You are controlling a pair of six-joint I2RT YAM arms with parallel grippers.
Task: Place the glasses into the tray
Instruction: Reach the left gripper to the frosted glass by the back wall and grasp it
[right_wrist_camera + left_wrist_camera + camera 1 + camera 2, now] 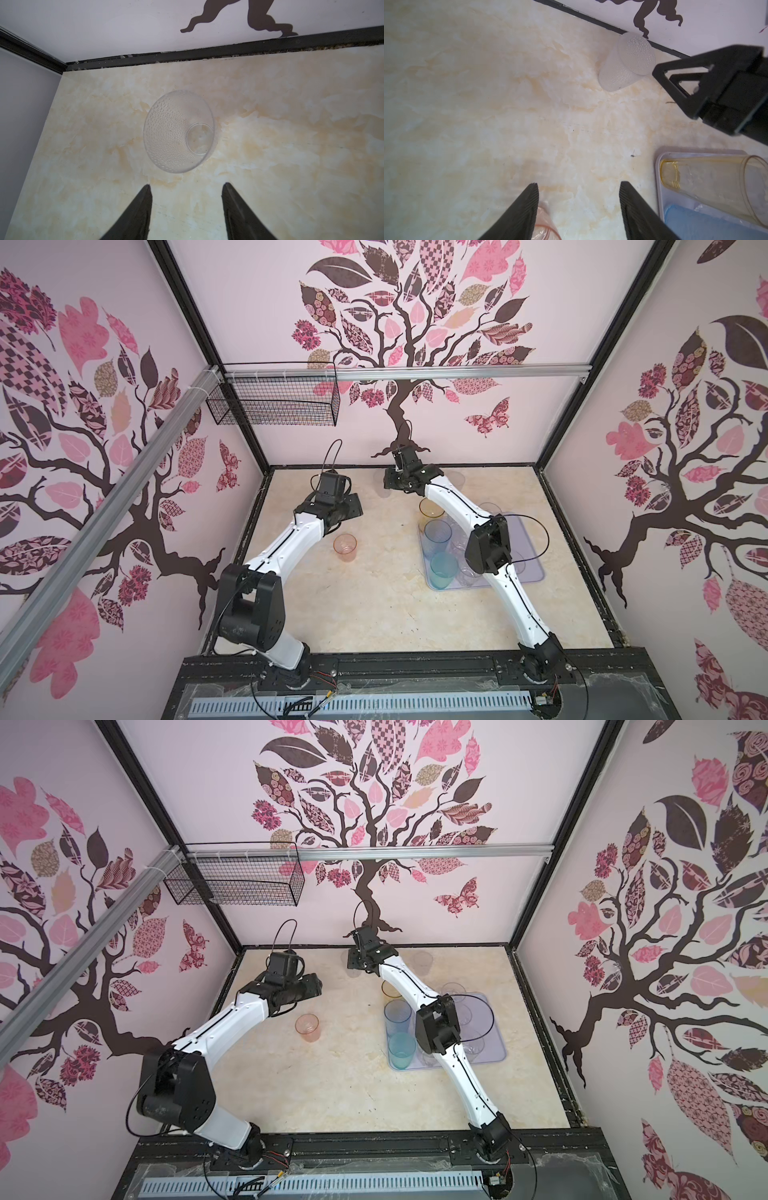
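The pale-lavender tray (528,549) (493,1029) lies at the right and holds an amber glass (432,510) (708,182), a tall blue glass (437,536), a teal glass (443,571) and several clear ones. A pink glass (345,547) (308,1027) stands on the table, left of the tray. A clear dimpled glass (178,133) (627,62) stands upright near the back wall. My right gripper (187,185) (387,483) hangs open just short of it, holding nothing. My left gripper (579,184) (353,510) is open and empty above the table behind the pink glass.
Another clear glass (456,481) (422,963) stands near the back wall, beyond the tray. A black wire basket (274,404) hangs on the back-left rail. The right arm's forearm (453,506) stretches over the tray's left part.
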